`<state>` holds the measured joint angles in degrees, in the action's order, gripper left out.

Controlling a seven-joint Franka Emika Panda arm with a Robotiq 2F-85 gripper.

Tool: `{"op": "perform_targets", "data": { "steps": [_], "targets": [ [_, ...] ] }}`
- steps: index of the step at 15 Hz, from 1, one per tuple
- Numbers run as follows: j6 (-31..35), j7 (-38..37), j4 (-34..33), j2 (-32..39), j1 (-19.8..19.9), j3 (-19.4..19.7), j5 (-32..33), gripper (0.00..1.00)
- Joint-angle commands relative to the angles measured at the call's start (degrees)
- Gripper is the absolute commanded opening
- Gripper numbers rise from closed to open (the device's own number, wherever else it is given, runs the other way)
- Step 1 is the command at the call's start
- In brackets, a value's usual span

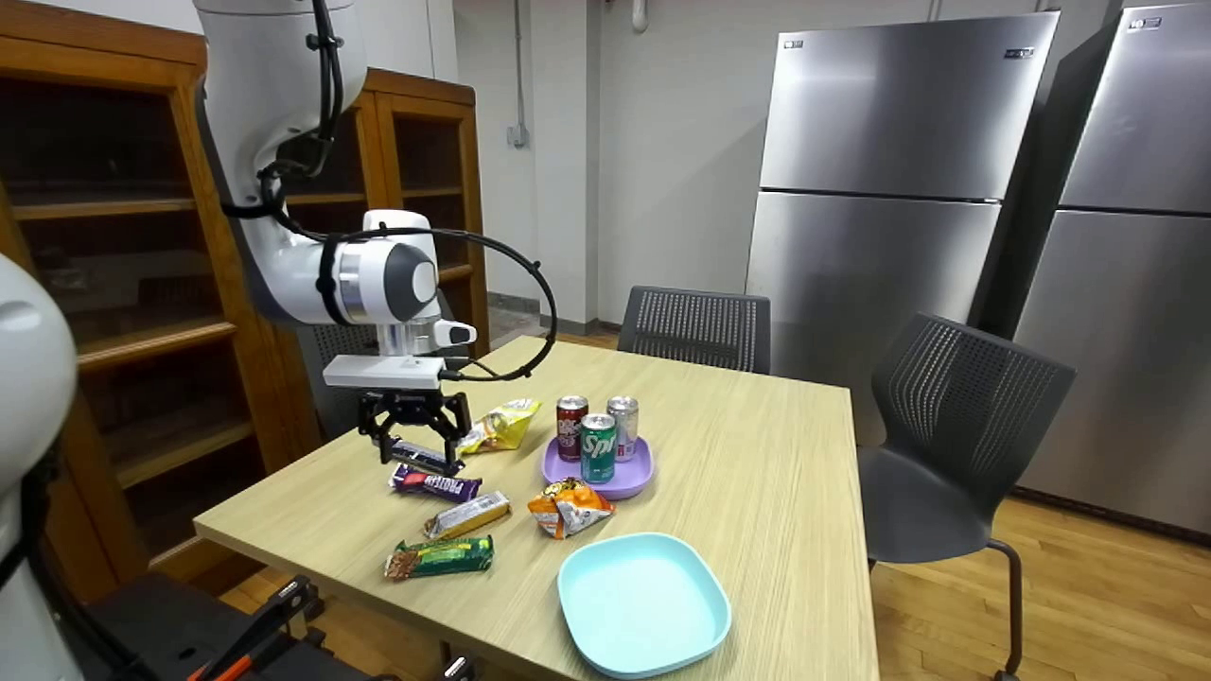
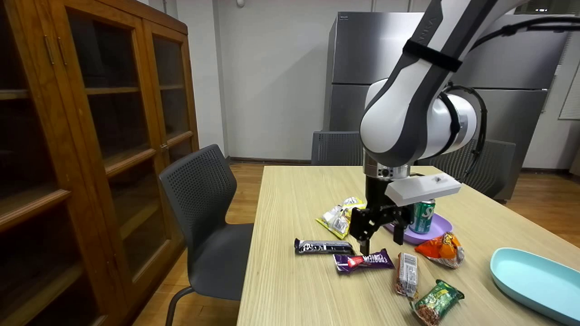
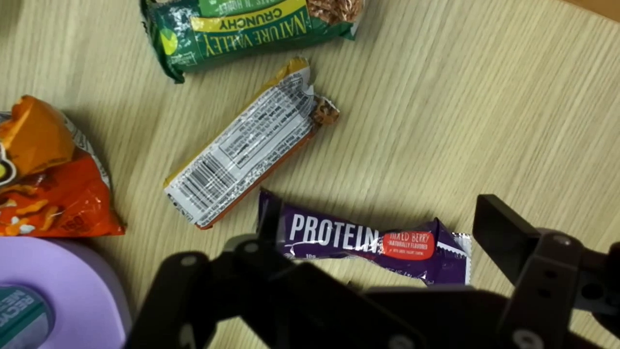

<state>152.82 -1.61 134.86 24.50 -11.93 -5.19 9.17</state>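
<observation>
My gripper (image 1: 418,458) (image 2: 381,242) (image 3: 380,213) stands open above the table, its fingers wide apart and nothing held. In the wrist view a purple protein bar (image 3: 334,232) (image 1: 435,483) (image 2: 364,261) lies below, spanning most of the gap; the left finger covers part of its end. A black-wrapped bar (image 2: 324,246) lies beside it, partly behind the gripper in an exterior view. On the other side are a silver-and-yellow bar (image 3: 242,145) (image 2: 407,274) and a green Nature Valley packet (image 3: 252,34) (image 1: 440,557).
A purple plate (image 1: 624,487) holds a green Sprite can (image 1: 598,449), a dark red can (image 1: 570,430) and a silver can (image 1: 624,426). Nearby lie an orange bag (image 1: 570,508) and a yellow bag (image 1: 501,426). A light blue plate (image 1: 643,605) sits near the table edge; chairs (image 1: 695,326) stand around.
</observation>
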Motion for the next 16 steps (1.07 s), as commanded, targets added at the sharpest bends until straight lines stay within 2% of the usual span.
{"op": "perform_targets", "data": {
  "steps": [1,2,7,11,16],
  "targets": [
    [3.1,-7.4,0.9,-0.2,-2.1,1.0,-1.2,1.00],
    [4.1,-9.2,1.0,-0.1,-2.3,0.9,-2.1,1.00],
    [8.1,-28.5,1.1,1.2,-12.4,10.0,1.9,1.00],
    [9.1,-41.3,0.7,3.5,-19.3,16.3,1.7,1.00],
    [12.0,-54.1,0.4,6.6,-24.0,19.9,0.4,1.00]
  ]
}}
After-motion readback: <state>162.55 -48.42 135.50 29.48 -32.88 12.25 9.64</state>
